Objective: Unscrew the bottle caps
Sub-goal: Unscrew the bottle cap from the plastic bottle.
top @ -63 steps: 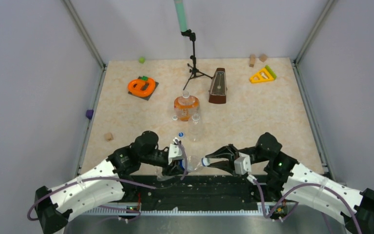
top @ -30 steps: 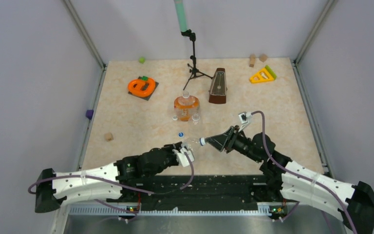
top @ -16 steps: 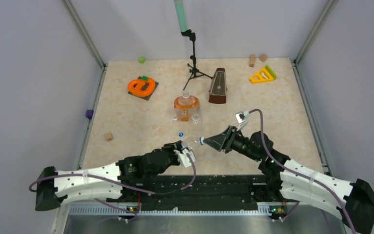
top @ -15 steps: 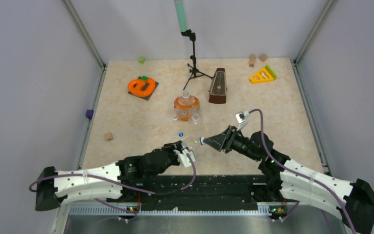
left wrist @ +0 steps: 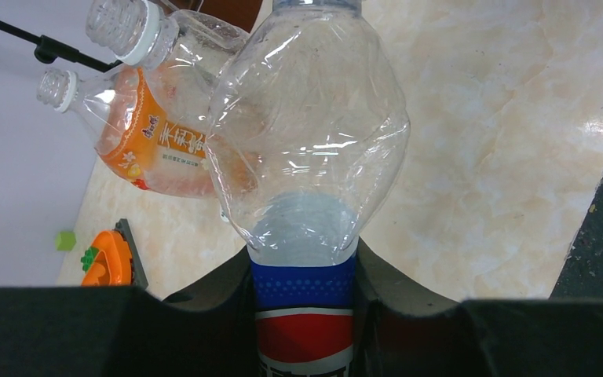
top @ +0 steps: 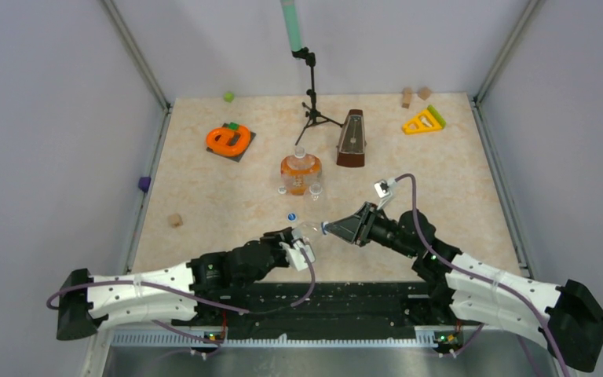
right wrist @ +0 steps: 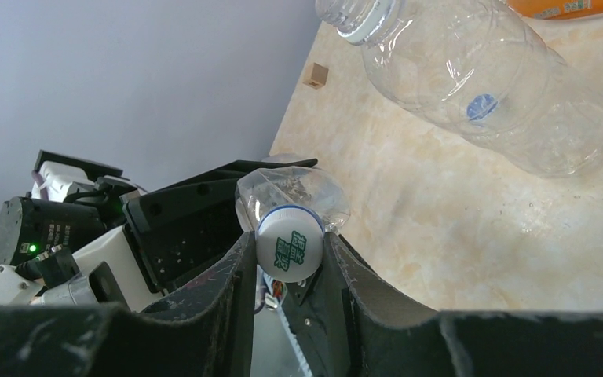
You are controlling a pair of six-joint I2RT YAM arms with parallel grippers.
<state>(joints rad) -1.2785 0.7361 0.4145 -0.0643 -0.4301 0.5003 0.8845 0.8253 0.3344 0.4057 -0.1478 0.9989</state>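
Near the table's front edge [top: 361, 275], left hand [left wrist: 305, 276] clamps labelled bottle [left wrist: 308, 141]; right hand [right wrist: 289, 263] pinches its cap [right wrist: 288, 243].

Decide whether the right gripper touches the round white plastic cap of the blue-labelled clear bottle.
Touching. The right wrist view shows the round white plastic cap pinched inside the right gripper, no gap either side.

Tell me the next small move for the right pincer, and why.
Probably roll the right pincer to twist the white cap loose: its jaws clamp that cap, which looks still seated on the neck, while the left pincer holds the blue-label bottle by its body.
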